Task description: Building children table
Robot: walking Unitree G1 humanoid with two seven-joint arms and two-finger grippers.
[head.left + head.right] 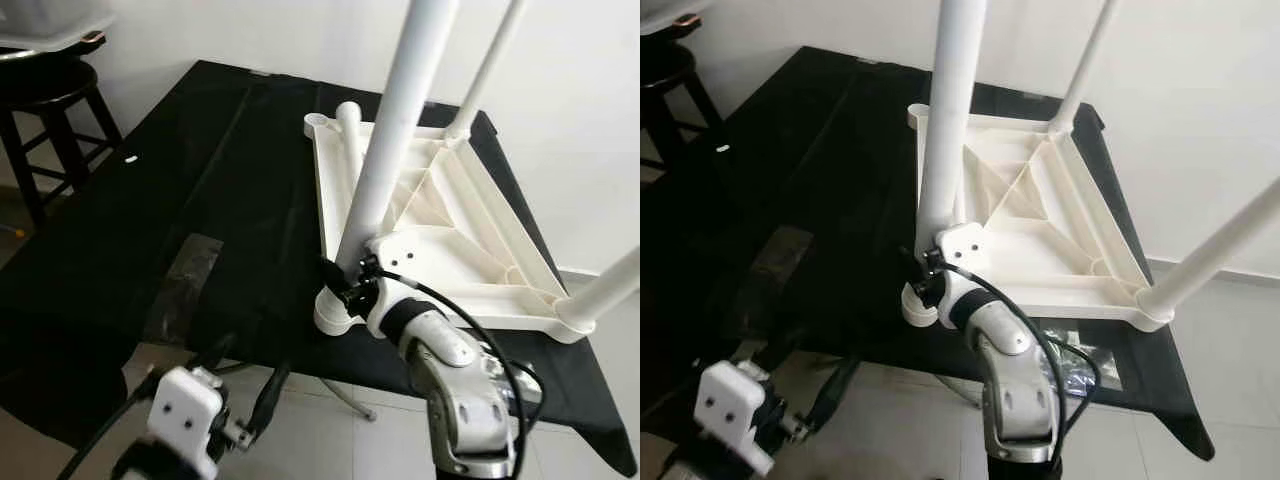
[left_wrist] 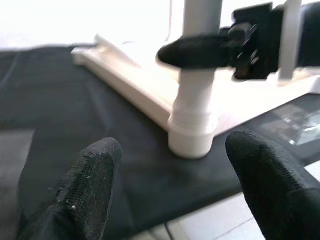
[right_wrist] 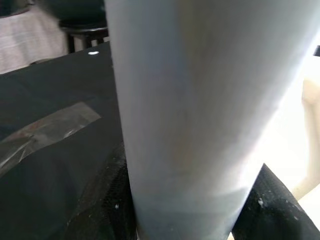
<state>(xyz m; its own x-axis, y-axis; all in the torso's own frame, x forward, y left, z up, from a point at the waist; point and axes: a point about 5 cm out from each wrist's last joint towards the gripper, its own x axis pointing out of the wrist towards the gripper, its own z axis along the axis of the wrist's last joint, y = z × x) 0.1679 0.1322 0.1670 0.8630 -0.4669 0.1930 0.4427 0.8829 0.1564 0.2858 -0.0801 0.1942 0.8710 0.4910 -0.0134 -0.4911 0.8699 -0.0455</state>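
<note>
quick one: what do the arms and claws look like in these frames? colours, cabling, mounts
Right arm: glossy silver segmented shell, black band at the wrist, black cable looping alongside it. White plastic mounting block with small holes above the right claw, whose fingers are long, black and matte. Left arm: a similar white block with two screw holes and black cables. Left claw: two rounded, textured black fingers, lightly dusted with white specks.

The upturned white plastic tabletop (image 1: 440,230) is looking smooth and faintly glossy, as is the round white plastic leg (image 1: 395,130) standing at its near corner. The black cloth (image 1: 200,180) under them is lying matt and creased. The right gripper's (image 1: 345,283) black fingers (image 3: 107,200) are showing a rough, grainy surface. The silver arm shell (image 1: 465,400) is gleaming like polished metal. A dark wooden stool (image 1: 50,110) is standing far left.
</note>
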